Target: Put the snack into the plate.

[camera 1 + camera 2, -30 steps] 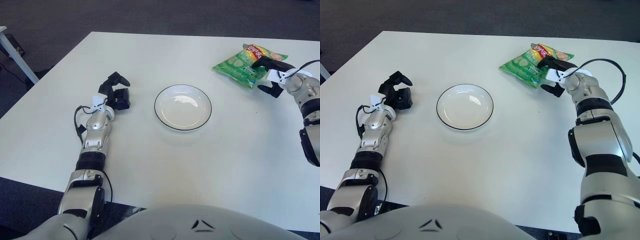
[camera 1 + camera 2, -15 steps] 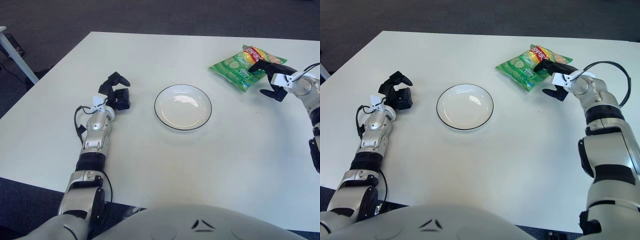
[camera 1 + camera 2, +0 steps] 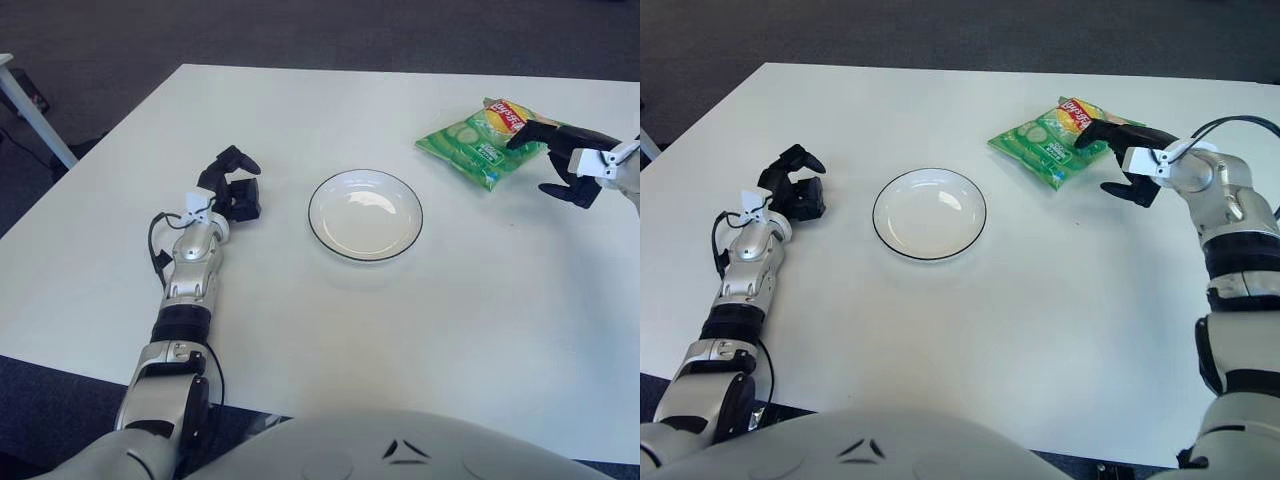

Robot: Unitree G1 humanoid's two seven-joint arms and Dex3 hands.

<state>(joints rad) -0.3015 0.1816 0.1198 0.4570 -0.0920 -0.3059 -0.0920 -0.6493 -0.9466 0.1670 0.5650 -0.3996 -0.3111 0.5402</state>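
Right hand [image 3: 1127,160] (fingers spread) touches snack [image 3: 1050,140] – right of plate [image 3: 930,213].

Even, bright overhead light floods the white table [image 3: 300,330]; shadows under the plate [image 3: 365,214] and arms fall soft and short; a pale sheen marks the plate's far side; the frames are sharp to every tabletop edge; the floor beyond sits dim.

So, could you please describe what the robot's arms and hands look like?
Both arms are silver-grey metal segments with black joint bands. The left hand and right hand each have black fingers, a white piece at the wrist and a black cable looping beside it.
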